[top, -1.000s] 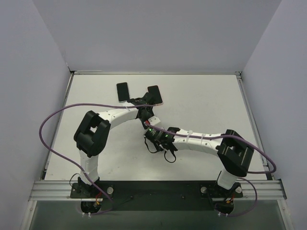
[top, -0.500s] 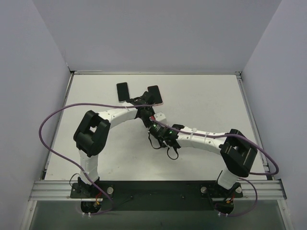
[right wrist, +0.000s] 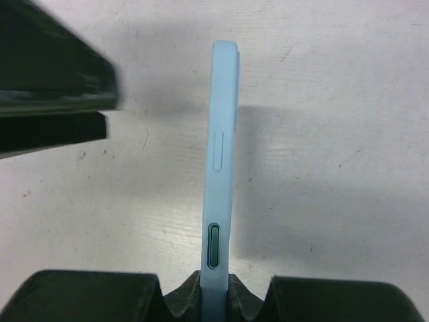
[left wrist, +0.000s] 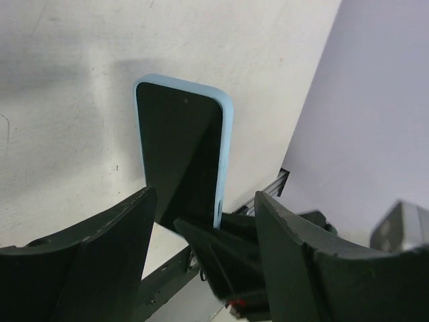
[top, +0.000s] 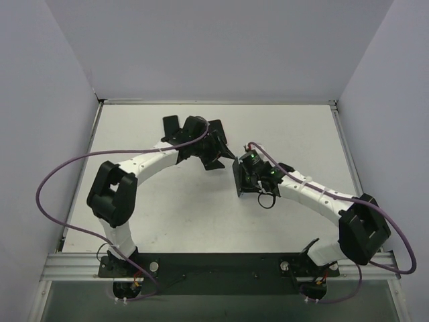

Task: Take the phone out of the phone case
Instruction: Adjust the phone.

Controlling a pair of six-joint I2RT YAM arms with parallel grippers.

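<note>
The phone [left wrist: 181, 154] shows its dark screen inside a light blue phone case [right wrist: 221, 168]. It stands on edge above the white table. My right gripper [right wrist: 214, 285] is shut on the case's lower end, one finger on each flat face. In the top view this gripper [top: 240, 180] sits right of the table's middle. My left gripper [left wrist: 204, 201] is open, its two black fingers [left wrist: 100, 255] wide apart and facing the screen without touching it. In the top view the left gripper [top: 220, 154] is just left of the right one.
A dark flat phone-like slab [top: 170, 123] lies near the back of the table, partly under the left arm. A second one [top: 216, 125] shows just behind the left gripper. Purple cables loop from both arms. Grey walls close in the table [top: 167, 208].
The left gripper has opened and drawn back toward the rear. The right gripper has closed on the cased phone and carried it to the right, away from the left gripper.
</note>
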